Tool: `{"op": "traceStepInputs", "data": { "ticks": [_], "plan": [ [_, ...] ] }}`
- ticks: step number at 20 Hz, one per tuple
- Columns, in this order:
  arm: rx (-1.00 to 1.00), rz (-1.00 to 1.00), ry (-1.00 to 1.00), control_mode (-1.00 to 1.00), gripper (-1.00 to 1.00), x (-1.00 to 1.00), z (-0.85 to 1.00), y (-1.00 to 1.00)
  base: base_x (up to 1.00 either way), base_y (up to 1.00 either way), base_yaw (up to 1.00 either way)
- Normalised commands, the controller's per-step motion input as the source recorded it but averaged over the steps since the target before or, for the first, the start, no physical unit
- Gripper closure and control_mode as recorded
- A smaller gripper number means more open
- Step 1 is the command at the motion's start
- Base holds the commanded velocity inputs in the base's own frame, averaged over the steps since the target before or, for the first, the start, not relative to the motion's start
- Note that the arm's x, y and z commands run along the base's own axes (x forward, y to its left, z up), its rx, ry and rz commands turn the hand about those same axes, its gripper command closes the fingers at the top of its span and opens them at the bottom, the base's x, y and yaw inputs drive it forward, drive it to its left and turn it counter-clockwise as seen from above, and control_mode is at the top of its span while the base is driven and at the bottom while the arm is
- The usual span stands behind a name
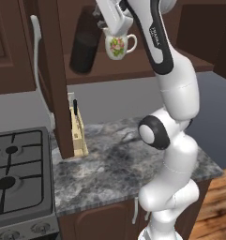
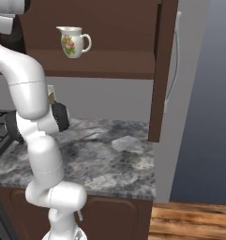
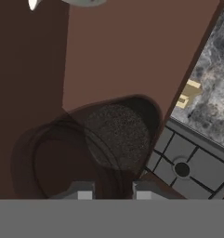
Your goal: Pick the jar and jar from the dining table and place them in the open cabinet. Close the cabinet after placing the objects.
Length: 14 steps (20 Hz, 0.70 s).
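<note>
— Fingertips (image 3: 84,191) first: what do they show at the bottom of the hand view?

— Two small dark tips of the gripper (image 3: 114,193), a little apart, with a dark curved edge running past between them. I cannot tell whether they clamp anything or merely stand over it.

— And the tall jar (image 1: 84,51)?

— Upper middle of the left base view, tilted at the gripper's fingers, in front of the shelf of the cabinet (image 1: 133,70), towards its left end. The hand view looks down on its round, grainy dark filling (image 3: 120,132), just above the tips, with a fainter see-through ring overlapping it at lower left.

— What is beside it?

— A white floral jug (image 1: 116,44), just to its right in the frame, on the shelf. The arm reaches to the top edge of the left base view, its hand above the jug.

— Is the cabinet shut?

— No. One door (image 2: 159,70) stands out edge-on, right of centre in the right base view, with its silver handle (image 2: 173,61).

— Below?

— Lower in the left base view, a marbled counter (image 1: 119,159), a knife block (image 1: 78,131) and a stove (image 1: 16,173) at lower left.
</note>
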Motion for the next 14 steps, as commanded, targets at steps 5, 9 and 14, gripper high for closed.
{"op": "traceStepInputs", "data": {
  "ticks": [5, 9, 14],
  "plan": [
    [-0.05, -0.05, 0.06, -1.0, 1.0, 0.1, -0.22, 0.05, 0.0, 0.0, 0.0],
    [-0.04, -0.04, 0.06, -1.0, 1.0, 0.03, -0.25, 0.04, 0.0, 0.0, 0.0],
    [-0.05, -0.06, 0.05, -1.0, 1.0, 0.06, -0.22, 0.04, 0.0, 0.0, 0.0]
  ]
}}
